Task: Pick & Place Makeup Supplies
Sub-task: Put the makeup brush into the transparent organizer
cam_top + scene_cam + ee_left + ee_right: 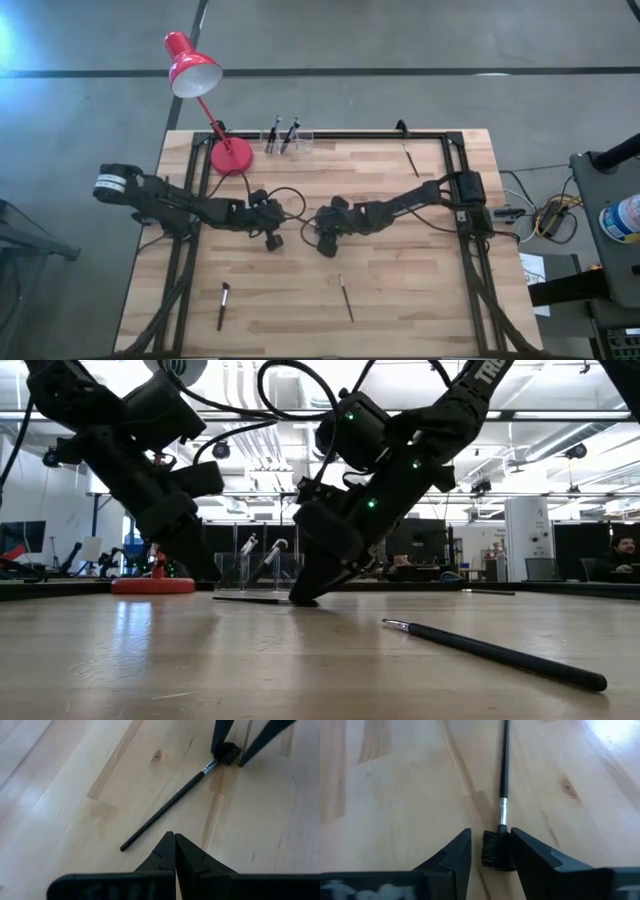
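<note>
At the middle of the wooden bench [400,280], the right end effector [490,851] is lowered with its tips at the surface, its fingers [451,857] spread to either side of the bristle head of a black-handled makeup brush [502,795]. The bristles sit in the gap between the fingers, but the fingers have not clamped on them; the brush lies flat on the wood, its silver ferrule and slim handle running away from the end effector. The left end effector [174,851] hovers just beside the handle end of the same brush, its fingers clenched together on nothing.

In the high view, two other makeup brushes lie on the near part of the bench: one with a dark bristle tip [223,304] toward the left corner, and a thin one [345,297] near the middle front. Another thin brush [409,158] lies near the far right corner. At the far edge a clear holder [287,140] carries two brushes standing tilted. A red desk lamp [205,95] stands on its round base at the far left.

In the low view, white lettering on the right arm's upper link is cut by the frame edge; only "TR" can be read.
</note>
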